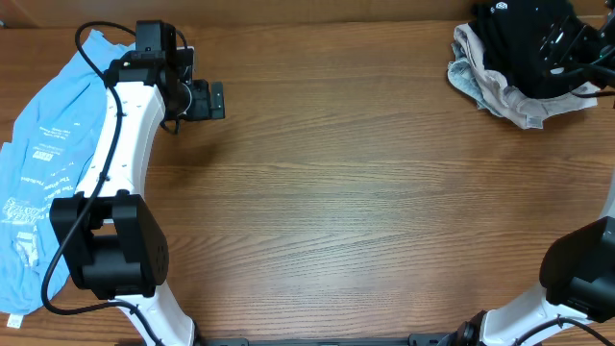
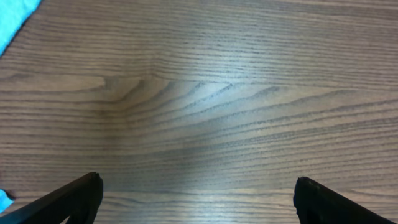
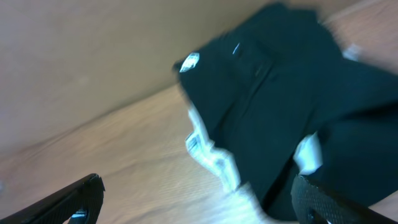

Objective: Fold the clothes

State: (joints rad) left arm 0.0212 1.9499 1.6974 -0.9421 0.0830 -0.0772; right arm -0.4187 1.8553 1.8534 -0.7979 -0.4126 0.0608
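Observation:
The clothes lie in a crumpled heap at the table's far right corner: a black garment [image 1: 514, 43] on top of a pale grey-white one [image 1: 485, 91]. In the right wrist view the black garment [image 3: 280, 93] shows a small white logo [image 3: 188, 62] and a white tag [image 3: 308, 152], with the pale garment [image 3: 214, 163] poking out beneath. My right gripper [image 1: 569, 48] hovers over this heap, open, its right finger [image 3: 326, 202] above the black cloth; nothing is held. My left gripper [image 1: 207, 99] stands open over bare wood at the far left. A light blue printed garment [image 1: 38, 163] lies spread along the left edge.
Wooden table [image 1: 365, 192] stretches between the two arms. The left arm's white links [image 1: 120, 144] lie partly over the blue garment. A corner of blue cloth [image 2: 15, 15] shows in the left wrist view. The back wall runs close behind the heap.

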